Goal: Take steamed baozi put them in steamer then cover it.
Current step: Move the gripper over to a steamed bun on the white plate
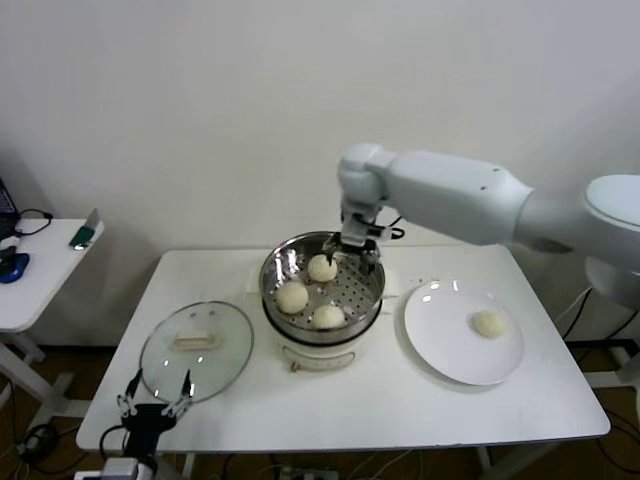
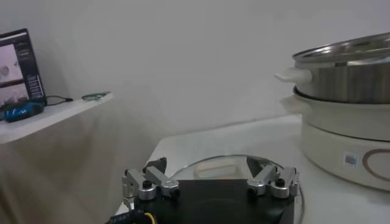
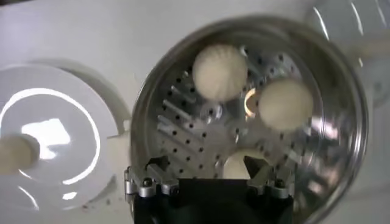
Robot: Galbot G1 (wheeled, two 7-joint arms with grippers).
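My left pincer [image 1: 155,402] idling at near worktop [image 1: 400,400] edge, fingers apart, beside glass lid [image 1: 196,348]. One baozi [image 1: 489,323] lying on white plate [image 1: 440,350]. Three baozi [image 1: 292,296] sitting in steamer [image 1: 275,268]. My right pincer [image 1: 360,248] hovering over steamer's far side, fingers apart, gripping nothing.

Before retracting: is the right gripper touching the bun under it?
Cannot tell. In the right wrist view the open right gripper frames the bun, hiding any gap.
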